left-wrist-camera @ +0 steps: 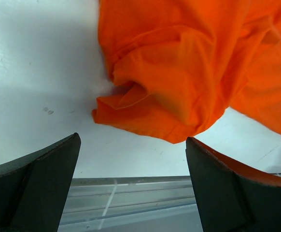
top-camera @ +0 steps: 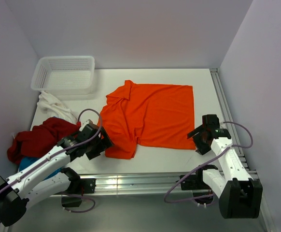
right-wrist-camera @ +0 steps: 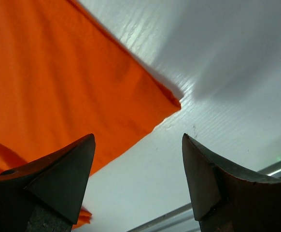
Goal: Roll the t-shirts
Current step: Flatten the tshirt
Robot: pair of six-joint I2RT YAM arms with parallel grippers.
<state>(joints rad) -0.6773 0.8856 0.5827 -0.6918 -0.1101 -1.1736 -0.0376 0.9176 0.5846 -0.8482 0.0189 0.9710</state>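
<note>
I am looking at my left claw in the lower left of the overhead view. Its two fingers are standing spread wide with nothing between them. It is hovering just at the lower left edge of the orange t-shirt. In the left wrist view, the claw is framing a bunched, folded lump of the orange t-shirt, which is filling the upper right of the frame above the dark fingertips.

My right claw is sitting in the lower right of the overhead view, just beside the shirt's lower right corner. Its fingers are also standing apart and pinching nothing. In the right wrist view, the claw is pointing at a flat corner of the orange t-shirt, which is covering the left half of the frame and ending in a point near the centre.

The orange t-shirt is lying spread across the middle of the white desk, collar toward the upper left, its left side rumpled. At the left edge of the frame, a dark red t-shirt is lying in a heap, with a blue t-shirt peeking out below it and a white t-shirt crumpled above it. A white mesh basket is standing in the upper left corner. A metal rail is running along the desk's bottom edge.
</note>
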